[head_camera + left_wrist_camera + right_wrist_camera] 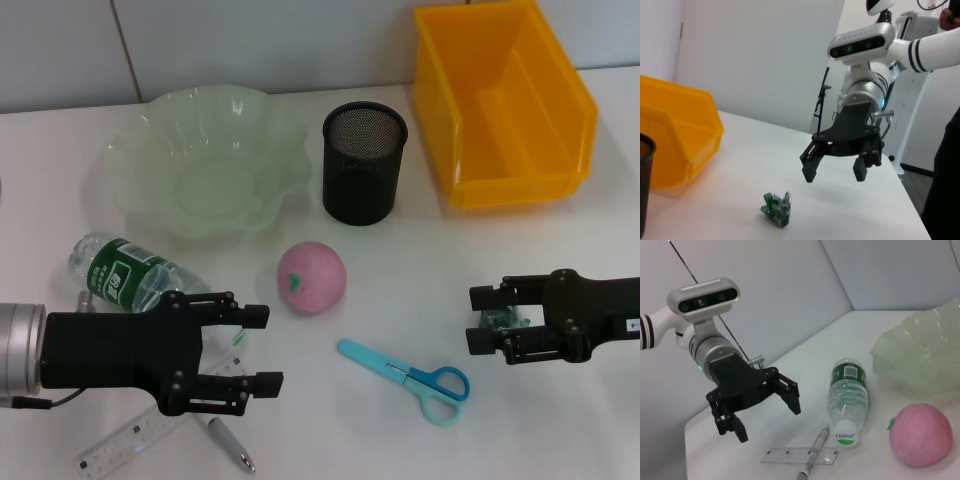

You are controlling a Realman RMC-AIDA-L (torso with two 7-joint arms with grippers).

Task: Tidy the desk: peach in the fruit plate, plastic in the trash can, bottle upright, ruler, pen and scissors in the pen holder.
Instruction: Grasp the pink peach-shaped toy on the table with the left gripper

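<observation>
White desk, both claws spread

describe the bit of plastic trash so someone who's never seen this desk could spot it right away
Start at the orange bin at the far right of the white table and come toward the robot. The plastic scrap lies under the open right gripper. It is the only small crumpled green wad; the nearby scissors are flat and blue.
</observation>
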